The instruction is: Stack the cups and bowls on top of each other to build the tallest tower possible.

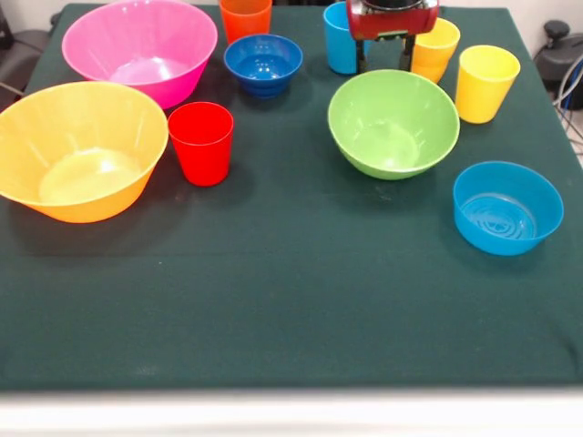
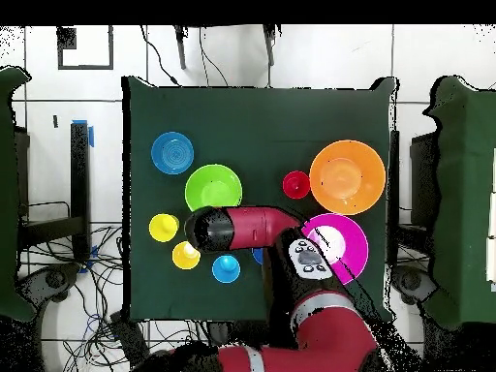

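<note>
Nearest the camera's edge of the bench, toward the front view's right side, sits the small light blue bowl (image 1: pixel 507 207), upright and alone. Behind it the green bowl (image 1: pixel 393 123) stands near the middle, well apart from the red cup (image 1: pixel 201 143), which sits just beside the yellow-orange bowl (image 1: pixel 78 150) at the left edge. The pink bowl (image 1: pixel 139 49) fills the far left corner, with the dark blue bowl (image 1: pixel 263 63) and the orange cup (image 1: pixel 245 16) beside it along the far edge. The gripper (image 1: pixel 386 55) hangs at that far edge between the light blue cup (image 1: pixel 340 38) and two yellow cups (image 1: pixel 435 49) (image 1: pixel 485 83); it is parted and holding nothing. Nothing is stacked.
</note>
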{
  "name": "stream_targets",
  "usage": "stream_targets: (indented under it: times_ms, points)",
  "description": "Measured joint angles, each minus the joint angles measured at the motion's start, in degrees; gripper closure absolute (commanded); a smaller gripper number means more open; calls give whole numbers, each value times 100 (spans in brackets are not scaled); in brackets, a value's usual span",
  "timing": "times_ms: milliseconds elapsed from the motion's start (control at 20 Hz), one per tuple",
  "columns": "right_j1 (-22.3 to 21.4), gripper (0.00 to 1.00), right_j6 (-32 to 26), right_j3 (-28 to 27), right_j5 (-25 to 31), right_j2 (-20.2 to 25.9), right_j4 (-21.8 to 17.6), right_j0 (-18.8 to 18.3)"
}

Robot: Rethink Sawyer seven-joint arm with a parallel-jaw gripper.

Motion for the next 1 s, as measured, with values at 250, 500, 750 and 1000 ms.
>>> stream_targets:
  times_ms: [250, 500, 750, 1000]
  points:
    - [-166, 0, 0, -127, 78, -159, -2, 147]
    - [-257, 0, 0, -251, 124, -294, -2, 221]
    - [-300, 0, 0, -288, 124, -443, -4, 225]
    - [-365, 0, 0, -288, 124, -611, -4, 225]
